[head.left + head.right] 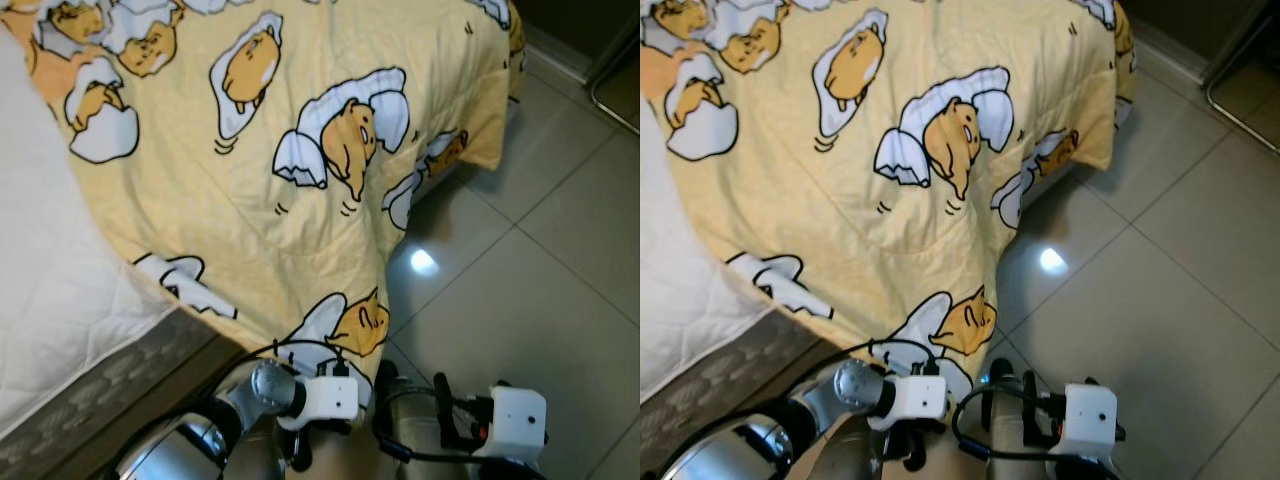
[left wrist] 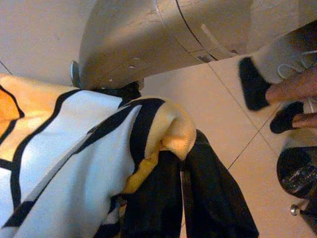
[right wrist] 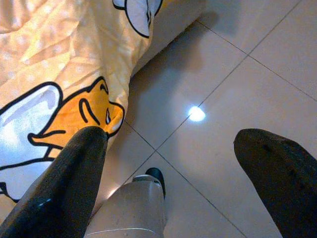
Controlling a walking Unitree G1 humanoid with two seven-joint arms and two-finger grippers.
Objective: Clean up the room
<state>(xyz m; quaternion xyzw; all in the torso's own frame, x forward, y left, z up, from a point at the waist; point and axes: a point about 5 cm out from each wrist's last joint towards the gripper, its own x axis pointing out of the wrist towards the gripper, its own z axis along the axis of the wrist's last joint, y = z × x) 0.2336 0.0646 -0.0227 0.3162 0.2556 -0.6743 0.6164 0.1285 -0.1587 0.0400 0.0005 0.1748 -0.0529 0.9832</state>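
Observation:
A yellow blanket [image 1: 300,150] printed with egg-cartoon figures covers the bed and hangs over its side down toward the floor. My left gripper [image 2: 181,166] is low at the blanket's hanging lower corner and is shut on a fold of the fabric [image 2: 168,134], which bunches between the black fingers. In the left eye view that gripper [image 1: 300,445] sits just under the blanket's bottom edge. My right gripper [image 3: 171,139] is open over the tiled floor beside the blanket's edge, with nothing between its fingers [image 3: 74,173].
A white quilted mattress cover [image 1: 50,260] lies bare on the left above the grey bed base [image 1: 120,380]. Beige floor tiles [image 1: 520,290] stretch to the right. A metal frame [image 1: 612,85] stands at the far right. A person's legs and feet [image 2: 255,82] are nearby.

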